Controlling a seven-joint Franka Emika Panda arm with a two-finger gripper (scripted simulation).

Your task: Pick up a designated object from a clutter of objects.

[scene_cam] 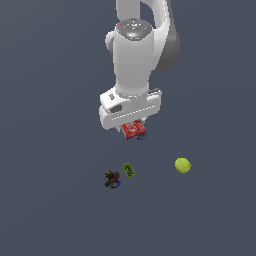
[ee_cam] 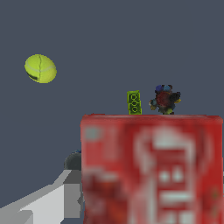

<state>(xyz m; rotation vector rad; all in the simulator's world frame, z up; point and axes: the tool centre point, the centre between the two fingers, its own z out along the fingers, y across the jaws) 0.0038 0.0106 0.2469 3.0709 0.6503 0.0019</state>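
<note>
the small flat red rectangular box with white lettering (scene_cam: 133, 130) sits right under the robot's hand, tucked against the gripper (scene_cam: 134, 131), whose white body hides only its rear edge in the exterior view. in the wrist view the same red box (ee_cam: 151, 170) fills the near part of the picture, blurred, with its pale lettering facing the camera. one grey finger (ee_cam: 48, 199) shows beside the box's edge, touching it or just beside it; the other finger is hidden, so i cannot tell whether the pincer is clamped on the box or merely standing around it. whether the box rests on the dark grey floor (scene_cam: 50, 210) or is raised off it is also unclear.

a dark round piece (ee_cam: 73, 161) peeks out just behind the box near the finger. further off on the floor lie a small green block (scene_cam: 129, 170) and, just beside it, a dark multicoloured lump (scene_cam: 112, 179). a yellow-green tennis ball (scene_cam: 182, 165) lies well apart from those two, toward the exterior view's right. the white panda arm (scene_cam: 132, 60) rises above the gripper.
</note>
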